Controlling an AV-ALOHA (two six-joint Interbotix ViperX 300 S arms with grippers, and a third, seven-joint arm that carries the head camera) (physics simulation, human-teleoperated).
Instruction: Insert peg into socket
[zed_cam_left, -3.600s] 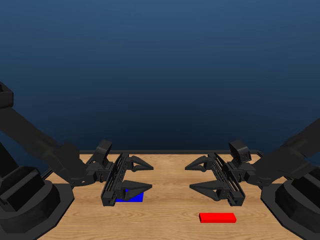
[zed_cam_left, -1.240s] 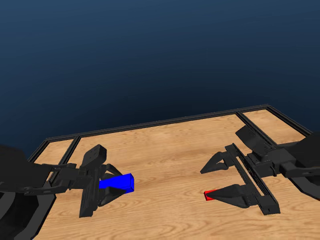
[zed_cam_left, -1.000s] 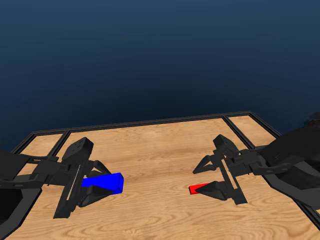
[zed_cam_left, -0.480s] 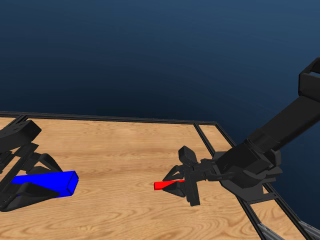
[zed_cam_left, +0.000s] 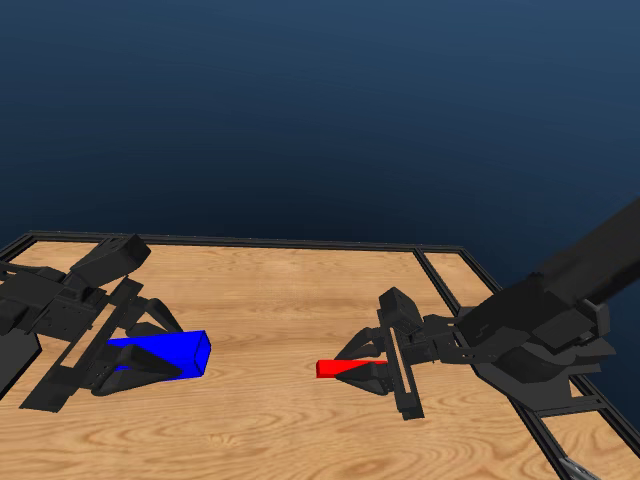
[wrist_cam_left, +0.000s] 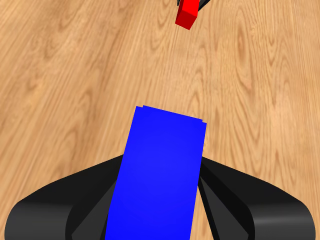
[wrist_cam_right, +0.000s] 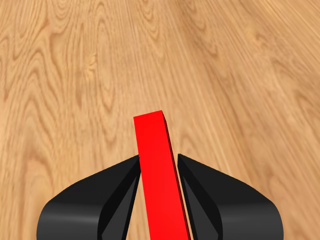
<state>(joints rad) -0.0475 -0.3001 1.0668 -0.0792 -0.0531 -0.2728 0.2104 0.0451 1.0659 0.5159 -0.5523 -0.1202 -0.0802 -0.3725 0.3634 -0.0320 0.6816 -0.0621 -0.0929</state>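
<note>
The blue socket (zed_cam_left: 185, 350) is held by my left gripper (zed_cam_left: 165, 348), shut on it, with its open end turned toward the middle of the table. My right gripper (zed_cam_left: 345, 367) is shut on the red peg (zed_cam_left: 328, 368), whose free end points at the socket across a gap. In the left wrist view the socket (wrist_cam_left: 160, 170) sticks out between the jaws of the left gripper (wrist_cam_left: 162, 161), and the peg (wrist_cam_left: 187, 12) shows far ahead. In the right wrist view the peg (wrist_cam_right: 157, 160) juts out from the right gripper (wrist_cam_right: 157, 161) over bare wood; the socket is out of that view.
The wooden table (zed_cam_left: 270, 300) has a black rail (zed_cam_left: 440, 275) near its right end and a black frame along the far edge. The right arm's thick links (zed_cam_left: 540, 320) rise at the right.
The head view has swung left, showing more of the left arm. Both grippers keep their holds, and the gap between the peg's tip and the socket looks smaller.
</note>
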